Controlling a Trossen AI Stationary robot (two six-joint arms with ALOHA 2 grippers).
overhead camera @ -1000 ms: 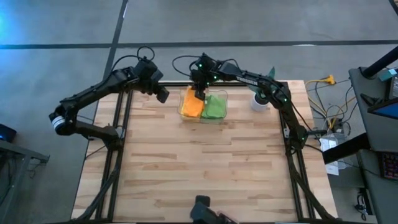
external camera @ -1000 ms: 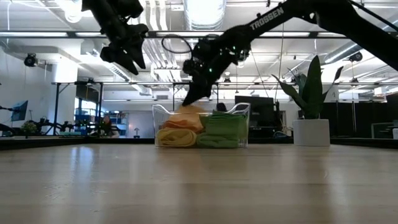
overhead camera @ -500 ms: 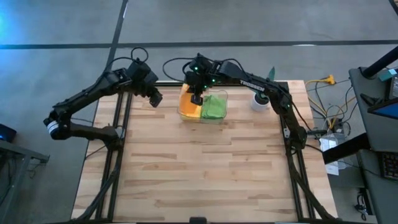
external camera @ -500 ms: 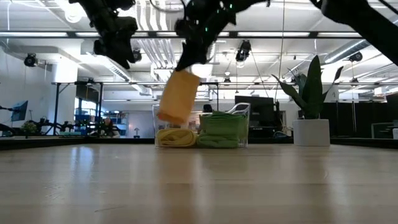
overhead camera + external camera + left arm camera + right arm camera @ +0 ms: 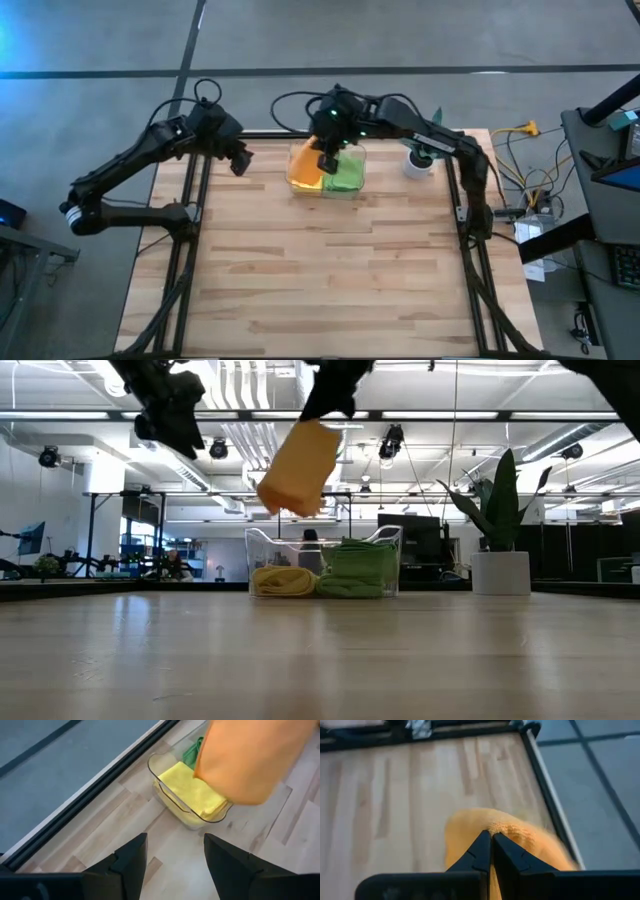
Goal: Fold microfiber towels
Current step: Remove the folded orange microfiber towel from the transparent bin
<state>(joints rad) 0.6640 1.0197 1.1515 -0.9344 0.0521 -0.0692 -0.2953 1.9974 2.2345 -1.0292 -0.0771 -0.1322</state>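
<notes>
— Wood table (image 5: 330, 270), far edge: clear bin (image 5: 262, 550) holds yellow towel (image 5: 284, 580), green towels (image 5: 356, 572).
— Grippers?
— Right gripper (image 5: 491, 839) pinched shut on orange towel (image 5: 297, 470), hanging above bin. Left gripper (image 5: 172, 852) parted, empty, off beside bin.

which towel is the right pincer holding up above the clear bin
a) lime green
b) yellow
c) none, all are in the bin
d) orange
d: the right pincer is shut on the orange towel, which hangs in the air above the clear bin, while the yellow towel and the green towels lie inside it.
</notes>
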